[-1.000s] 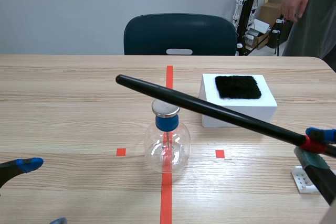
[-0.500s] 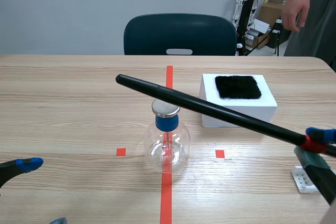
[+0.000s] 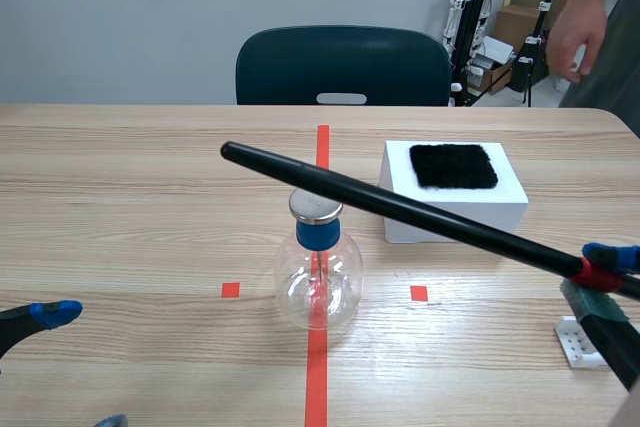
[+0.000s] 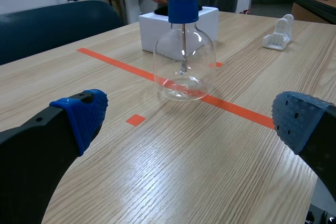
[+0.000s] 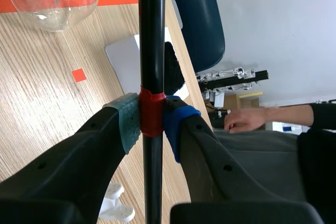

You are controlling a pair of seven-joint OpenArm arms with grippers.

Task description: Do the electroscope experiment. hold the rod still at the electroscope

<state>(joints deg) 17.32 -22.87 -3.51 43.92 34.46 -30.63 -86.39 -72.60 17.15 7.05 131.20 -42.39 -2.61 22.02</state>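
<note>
Scene view: right jaws grip the seemingly stiff rod (image 3: 400, 209) at its red band (image 3: 596, 275), above the fragile-looking electroscope (image 3: 318, 272); left jaws gape.

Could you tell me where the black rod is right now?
In the scene view the black rod slants from the right gripper, at the right, up across the top of the electroscope, in front of the white box.

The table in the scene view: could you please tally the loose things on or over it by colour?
Black: 2, the rod and the pad
White: 2, the box and the bracket
Clear glass: 1, the electroscope
Total: 5
</note>
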